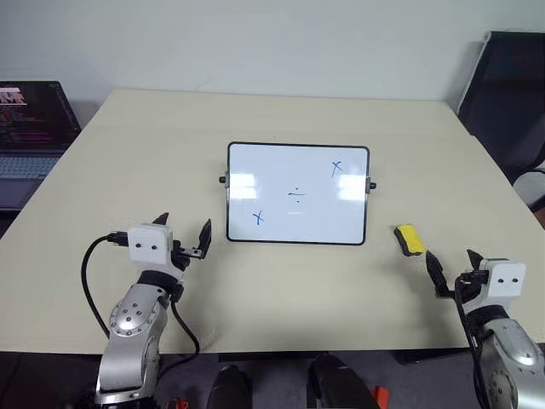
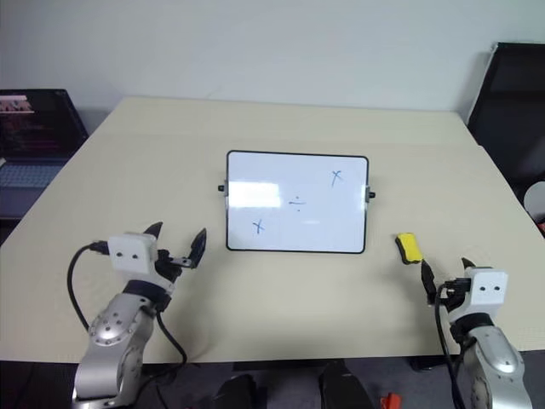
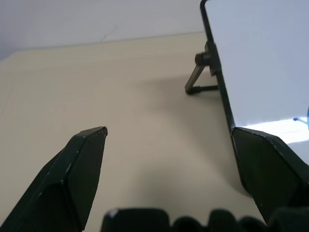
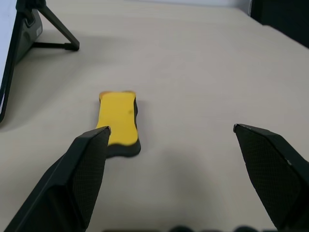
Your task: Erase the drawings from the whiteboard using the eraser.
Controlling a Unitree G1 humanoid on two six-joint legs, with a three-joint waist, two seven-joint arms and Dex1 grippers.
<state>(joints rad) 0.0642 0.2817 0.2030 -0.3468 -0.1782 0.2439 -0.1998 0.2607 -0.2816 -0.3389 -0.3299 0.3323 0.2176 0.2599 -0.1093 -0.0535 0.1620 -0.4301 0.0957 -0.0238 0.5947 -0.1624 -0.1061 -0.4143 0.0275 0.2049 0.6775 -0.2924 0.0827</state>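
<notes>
We see the whiteboard (image 1: 297, 193) at the centre of the frame, propped on a beige table (image 1: 128, 153) by a small black folding stand visible behind its edge in the left wrist view. The drawings (image 1: 295, 194) are on its white face: a blue x at the upper right of the board, another x at its lower left, and a short dash with dots near the middle. The eraser (image 1: 410, 239) lies flat on the table at the right of centre, near the board's lower right corner but apart from it, yellow side up with a dark underside.

Our left claw (image 1: 183, 236) sits at the lower left of the frame, its two black fingers spread and holding nothing, just beside the board's left edge without touching it. Our right claw (image 1: 451, 267) is at the lower right, fingers spread wide and empty, with the eraser lying just ahead of it, untouched.

A laptop (image 1: 30, 128) stands at the left edge and a dark chair (image 1: 511, 94) at the upper right.
</notes>
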